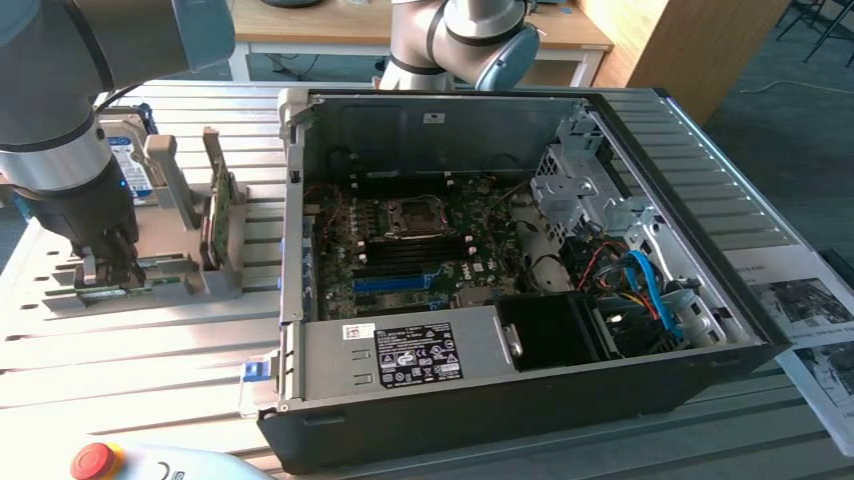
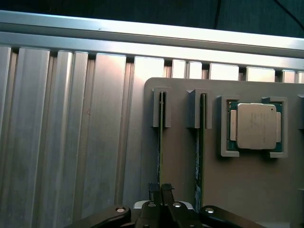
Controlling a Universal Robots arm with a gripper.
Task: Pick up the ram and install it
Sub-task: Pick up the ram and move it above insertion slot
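The ram is a thin green stick standing on edge in a slot of the grey holder. My gripper is shut on it near the middle, one dark fingertip on each side. A matching green stick stands in the neighbouring slot, apart from the fingers. In the exterior view my gripper is down at the holder on the exterior view's left, beside the open computer case. The motherboard lies inside the case with its dark memory slots exposed.
A square processor chip sits in a recess of the holder beside the sticks. A hard drive stands in the holder behind my arm. A red stop button is at the table's front edge, and printed sheets lie at the exterior view's right.
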